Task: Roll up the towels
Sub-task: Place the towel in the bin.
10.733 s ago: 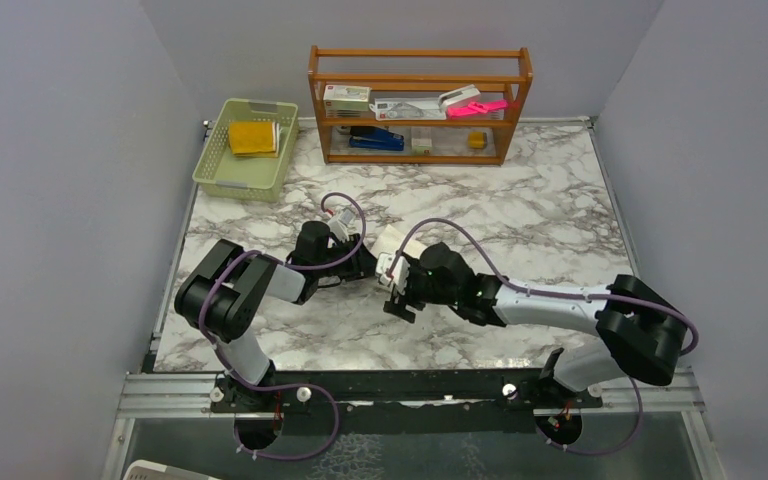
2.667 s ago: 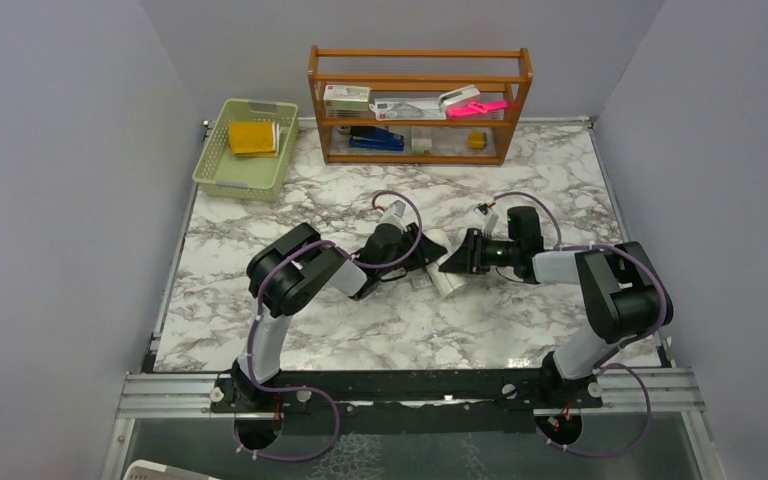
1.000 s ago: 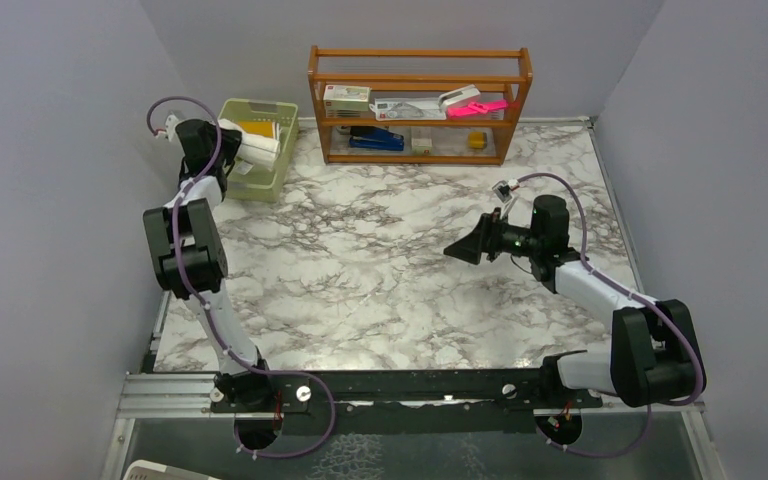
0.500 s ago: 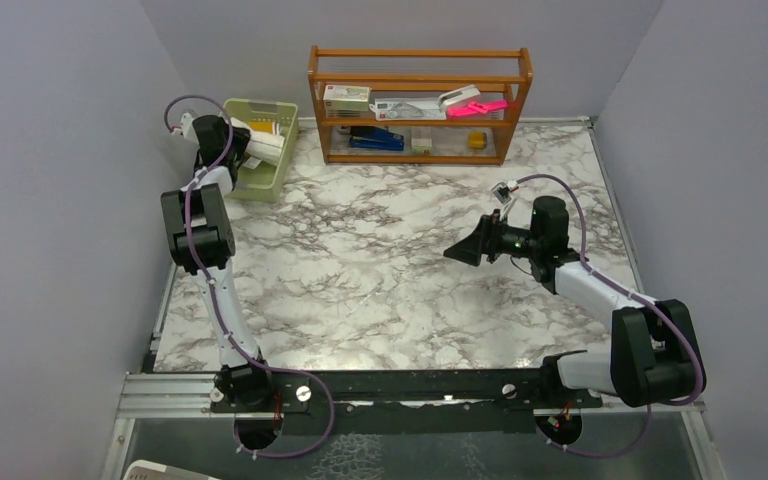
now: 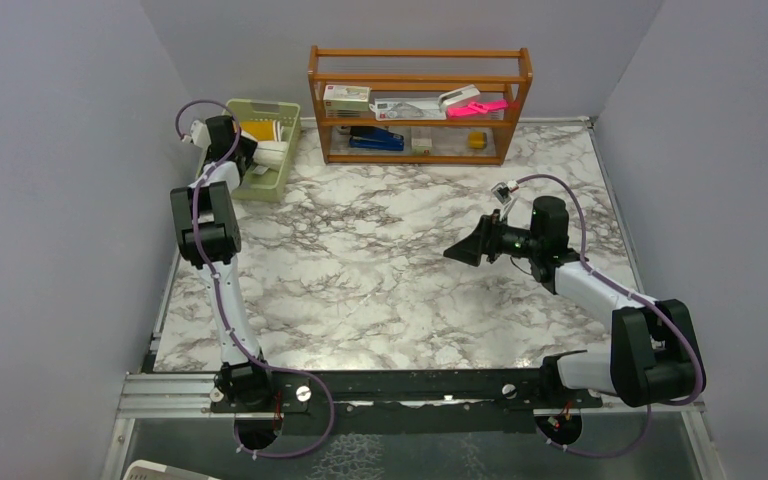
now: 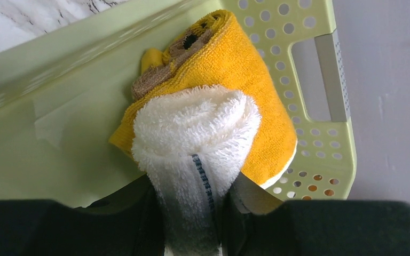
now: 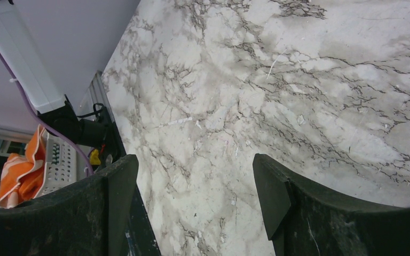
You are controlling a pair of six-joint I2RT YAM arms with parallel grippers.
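The left gripper (image 6: 192, 226) is clamped on a cream-white terry towel (image 6: 195, 133), rolled into a plump cylinder, at the bottom centre of the left wrist view. The roll presses against a mustard-yellow terry towel with brown patches (image 6: 248, 74), also rolled, which lies inside the pale green perforated plastic basket (image 6: 325, 144).

The risk, as I judge it, lies in the letting go. The white roll seems perched on the yellow one rather than on the basket floor (whether it touches the floor cannot be told). On release it may slide off, and its outer flap, the one with the dark stitched line, may spring loose and undo the roll. Pulling the fingers out could also drag the soft pile along, or nudge the yellow roll open.

In the top view the basket (image 5: 278, 180) sits at upper left, with an orange-brown wooden shelf rack (image 5: 420, 105) of small items to its right. The basket's walls hem in the left gripper. The right gripper (image 5: 457, 252), jaws spread and empty, hovers at centre right over the grey-veined marble table (image 5: 360, 300), well apart from everything.
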